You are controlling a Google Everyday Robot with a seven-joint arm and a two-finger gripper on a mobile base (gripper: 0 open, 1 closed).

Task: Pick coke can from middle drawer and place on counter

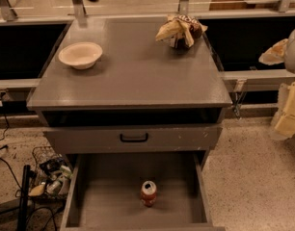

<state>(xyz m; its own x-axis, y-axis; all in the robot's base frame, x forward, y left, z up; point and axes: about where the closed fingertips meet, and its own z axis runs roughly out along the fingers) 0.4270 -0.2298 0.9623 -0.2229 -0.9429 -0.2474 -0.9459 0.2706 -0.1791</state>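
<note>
The coke can (148, 193), red with a silver top, stands upright on the grey floor of the open middle drawer (109, 201), near its front centre. The counter (133, 76) is the broad grey cabinet top above it. My gripper (288, 114) shows only as pale cream arm parts at the right edge of the camera view, level with the counter's front and well apart from the can and the drawer.
A cream bowl (80, 55) sits at the counter's left. A brown-and-yellow snack bag (181, 31) lies at its back right. A shut drawer front with a black handle (134, 137) is above the open drawer. A wire basket of clutter and cables (50, 177) lies on the floor to the left.
</note>
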